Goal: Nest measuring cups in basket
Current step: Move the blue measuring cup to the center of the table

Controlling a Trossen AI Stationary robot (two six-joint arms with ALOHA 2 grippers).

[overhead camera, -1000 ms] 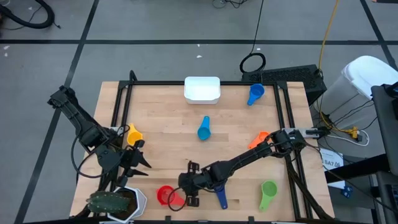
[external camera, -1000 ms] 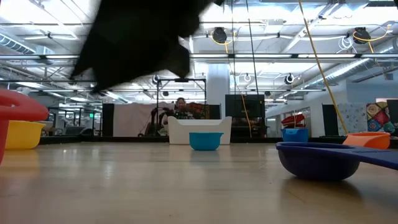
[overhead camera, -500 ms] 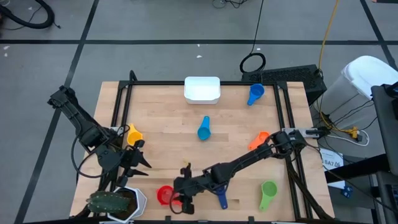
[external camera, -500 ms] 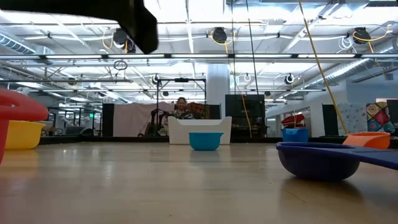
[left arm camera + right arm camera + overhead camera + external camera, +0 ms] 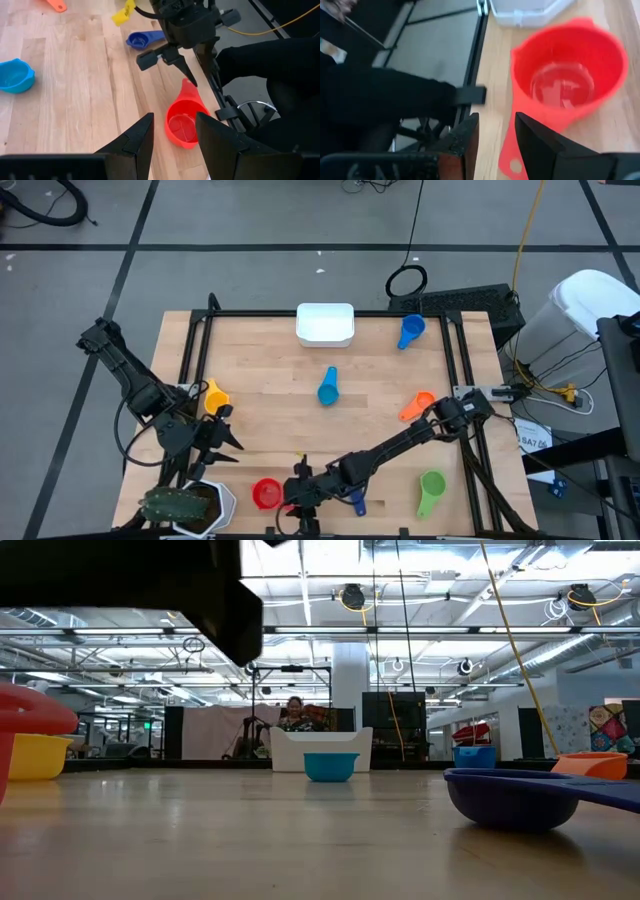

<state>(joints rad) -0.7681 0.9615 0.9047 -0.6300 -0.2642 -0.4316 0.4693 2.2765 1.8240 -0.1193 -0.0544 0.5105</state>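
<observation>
The red measuring cup (image 5: 265, 493) sits upright on the table near the front edge, its handle (image 5: 512, 150) pointing at my right gripper (image 5: 495, 137). That gripper is open and stands low over the handle's free end, one finger on each side. My left gripper (image 5: 172, 135) waits open above the table's left side, looking down at the red cup (image 5: 182, 125). The white basket (image 5: 325, 323) stands at the far edge. Light blue (image 5: 328, 388), blue (image 5: 410, 330), orange (image 5: 415, 405), yellow (image 5: 214, 394), green (image 5: 432, 490) and dark blue (image 5: 352, 500) cups lie scattered on the table. My right gripper has its open fingers on either side of the red cup's handle end (image 5: 188, 86), coming slanting down from the table's right. One fingertip (image 5: 192, 82) is right at the handle. I cannot tell whether it touches. The cup rests on the table.
A white pot with a green plant (image 5: 185, 505) stands at the near left corner, close to the red cup. A black frame rail (image 5: 320, 313) runs round the table. A person (image 5: 292, 712) sits in the room far behind the basket.
My right gripper has moved toward the table's near edge and tipped further down, ending low over the red cup's handle. Its fingers have kept the same gap. The red cup has stayed in place.
</observation>
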